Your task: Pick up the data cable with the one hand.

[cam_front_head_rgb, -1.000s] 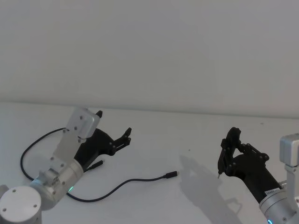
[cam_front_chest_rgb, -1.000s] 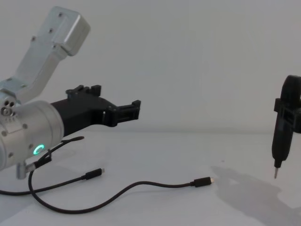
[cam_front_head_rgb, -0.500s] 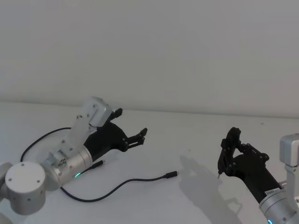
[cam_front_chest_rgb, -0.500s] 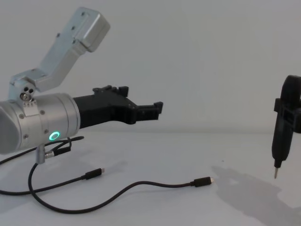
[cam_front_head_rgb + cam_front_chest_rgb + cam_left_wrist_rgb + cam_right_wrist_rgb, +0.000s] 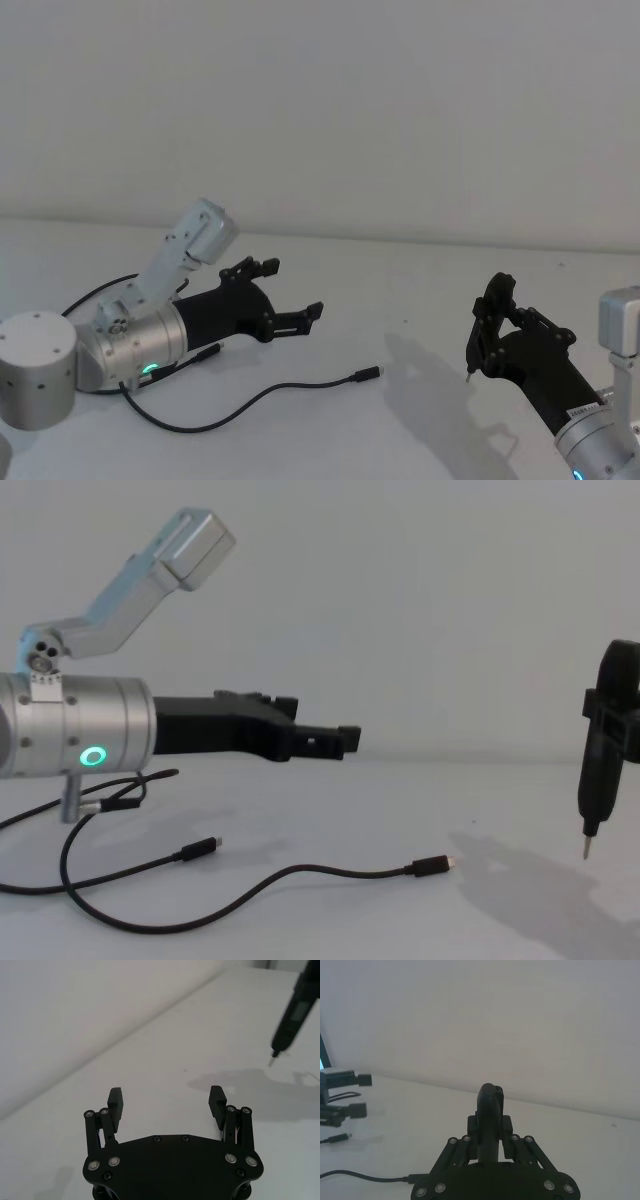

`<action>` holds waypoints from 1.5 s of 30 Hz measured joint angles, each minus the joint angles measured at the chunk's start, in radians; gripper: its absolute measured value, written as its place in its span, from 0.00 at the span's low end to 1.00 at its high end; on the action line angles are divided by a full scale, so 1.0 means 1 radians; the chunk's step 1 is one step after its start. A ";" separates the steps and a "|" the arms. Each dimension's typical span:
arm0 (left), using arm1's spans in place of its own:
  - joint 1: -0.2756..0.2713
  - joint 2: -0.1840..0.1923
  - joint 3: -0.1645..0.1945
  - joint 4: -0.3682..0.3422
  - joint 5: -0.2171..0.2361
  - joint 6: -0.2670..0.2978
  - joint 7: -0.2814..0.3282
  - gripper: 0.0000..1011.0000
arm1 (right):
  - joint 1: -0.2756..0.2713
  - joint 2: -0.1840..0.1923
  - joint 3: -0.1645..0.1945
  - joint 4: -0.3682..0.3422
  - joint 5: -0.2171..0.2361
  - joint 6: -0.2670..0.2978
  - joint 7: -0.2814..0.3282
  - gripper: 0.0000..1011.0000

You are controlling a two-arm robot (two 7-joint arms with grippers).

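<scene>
Right, white table (image 5: 400, 290) spread wide under both arms. Over on the left, a thick silver wrist (image 5: 70, 742), lying level above the surface, green ring (image 5: 93, 756) aglow. Out of its front, the left gripper (image 5: 297, 288), black and angular, aimed toward the robot's right and hanging clear of the table. Fingers (image 5: 216, 1097) spread wide, nothing between them. Across on the right, the right gripper (image 5: 492, 325), up off the table and clamped around a pen-like tool (image 5: 600, 760). Tool upright, metal tip (image 5: 586, 854) pointing down and stopping short of the surface.

Now the data cable (image 5: 350, 872): flat on the table, untouched, below the left gripper and a little nearer the robot, between the two arms. Long axis running left to right across the table. At the right-hand end, one plug (image 5: 432, 866), silver tip facing the robot's right, toward the tool. From there back leftward in a shallow wave, dipping toward the robot, then curling in under the silver wrist. Hard to separate there from the arm's own short wire (image 5: 120, 800). Finally the other plug (image 5: 200, 851), lying on the table beneath the left gripper's body, tip also aimed to the right, well apart from the first plug.
</scene>
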 joint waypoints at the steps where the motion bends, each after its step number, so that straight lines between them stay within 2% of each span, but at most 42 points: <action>1: -0.002 0.005 0.001 0.000 -0.006 0.009 -0.010 0.99 | 0.000 0.000 0.000 0.000 0.000 0.000 0.000 0.27; 8: -0.007 0.045 0.011 -0.005 -0.046 0.078 -0.087 0.99 | 0.000 0.000 0.000 0.000 0.000 0.000 0.000 0.27; 20: -0.015 0.065 0.043 0.008 -0.052 0.091 -0.135 0.99 | 0.000 0.000 0.000 0.000 0.000 0.000 0.000 0.27; 32: -0.032 0.070 0.084 0.027 -0.038 0.097 -0.163 0.99 | 0.000 0.000 0.000 0.000 0.000 0.000 0.000 0.27; 45: -0.062 0.090 0.144 0.045 0.005 0.127 -0.180 0.99 | 0.000 0.000 0.000 0.000 0.000 0.000 0.000 0.27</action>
